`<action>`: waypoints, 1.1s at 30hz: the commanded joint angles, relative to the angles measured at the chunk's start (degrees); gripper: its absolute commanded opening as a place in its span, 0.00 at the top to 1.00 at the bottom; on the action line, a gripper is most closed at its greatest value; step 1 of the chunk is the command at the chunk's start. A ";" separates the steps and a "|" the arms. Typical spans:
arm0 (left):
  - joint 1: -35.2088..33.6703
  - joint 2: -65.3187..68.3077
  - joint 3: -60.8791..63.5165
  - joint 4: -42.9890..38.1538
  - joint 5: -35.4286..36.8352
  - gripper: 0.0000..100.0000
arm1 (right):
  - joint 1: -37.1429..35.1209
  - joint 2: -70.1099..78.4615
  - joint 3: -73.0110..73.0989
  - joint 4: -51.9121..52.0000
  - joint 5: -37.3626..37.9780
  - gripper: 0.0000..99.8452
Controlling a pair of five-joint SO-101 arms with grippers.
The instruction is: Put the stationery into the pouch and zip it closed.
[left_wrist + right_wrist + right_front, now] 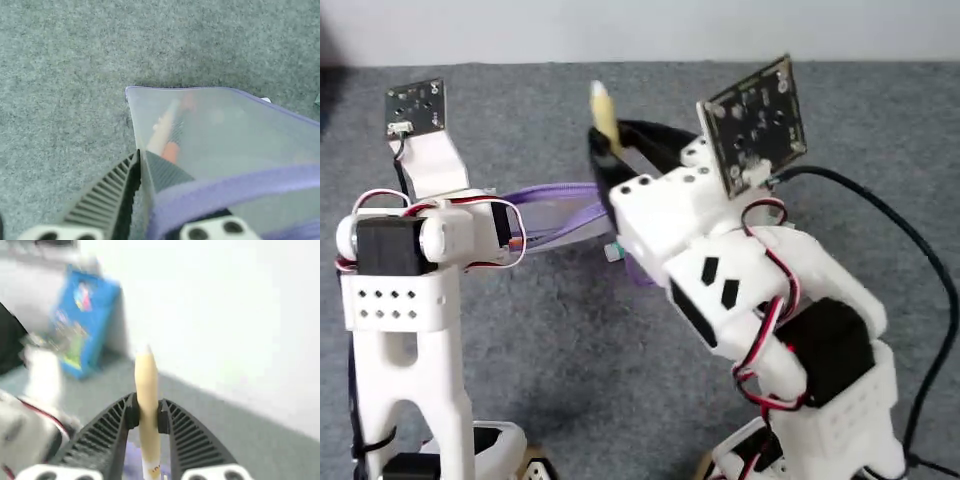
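Observation:
A translucent pouch [220, 135] with a purple zip edge [555, 200] is held up above the grey carpet; a pale and orange item [167, 132] shows through its wall. My left gripper [142, 172] is shut on the pouch's edge, one ribbed finger on each side of the wall. My right gripper [147, 415] is shut on a cream-coloured pencil [146, 390] that stands upright between its fingers. In the high view that pencil [604, 110] sticks up beyond the right arm, past the pouch's far end.
Grey carpet [880, 130] covers the table up to a white wall [240, 315]. A blue box [82, 320] leans against the wall in the right wrist view. A black cable [910, 260] runs along the right side.

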State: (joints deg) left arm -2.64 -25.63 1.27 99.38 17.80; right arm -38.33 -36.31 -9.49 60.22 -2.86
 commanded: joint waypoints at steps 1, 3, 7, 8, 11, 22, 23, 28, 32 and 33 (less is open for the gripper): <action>0.53 -0.26 -3.21 1.14 0.62 0.98 | -2.86 -1.27 -1.23 -6.29 -0.62 0.99; 0.53 -0.35 -3.21 1.23 0.53 0.98 | -3.47 -1.19 -1.23 -7.87 -0.53 0.99; 0.09 -2.55 -2.86 1.23 -1.05 0.98 | -3.38 -1.27 -1.23 -8.92 -0.62 0.99; 0.09 -3.43 -2.42 1.23 -2.81 0.98 | -3.38 -1.36 -1.23 -8.92 -0.62 0.99; -0.53 -5.98 -0.22 1.23 -6.77 0.98 | -3.30 -1.71 -1.23 -8.92 -0.62 0.99; -10.55 -10.99 6.46 1.32 -12.48 0.98 | -3.21 -1.27 -1.05 -8.66 -0.70 0.99; -10.55 -11.16 6.46 1.32 -12.48 0.98 | -3.21 -1.19 -0.97 -8.75 -0.70 0.99; -10.29 -9.76 10.59 1.23 -12.22 0.98 | -3.47 -0.40 -0.97 -8.92 -0.88 0.99; -10.55 -8.70 11.56 1.23 -7.65 0.85 | -4.09 0.84 -1.05 -10.86 -3.25 0.99; -10.55 -8.70 11.56 1.23 -5.63 0.81 | -4.79 1.19 -1.05 -11.74 -3.87 0.99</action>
State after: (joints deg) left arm -12.84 -34.51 13.23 99.38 7.52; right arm -41.41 -35.60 -9.49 51.25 -4.70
